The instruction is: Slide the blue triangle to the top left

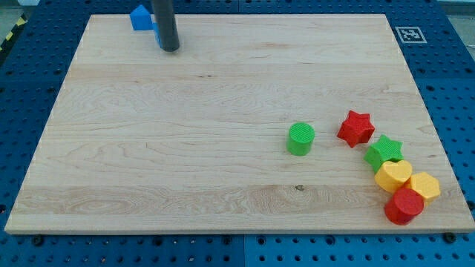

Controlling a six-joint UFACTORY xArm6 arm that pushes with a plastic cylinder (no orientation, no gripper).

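The blue triangle (140, 18) sits at the top edge of the wooden board (185, 148), near the view's top left, beside another blue block partly hidden by my rod. My tip (170, 47) rests on the board just to the right of and slightly below the blue block, close to it or touching it. A sliver of blue shows along the rod's left side.
A green cylinder (300, 139) stands right of centre. At the lower right lie a red star (356, 127), a green star (384, 151), a yellow heart-like block (392, 176), a yellow hexagon (424, 186) and a red cylinder-like block (404, 205). A marker tag (409, 34) is off the top right corner.
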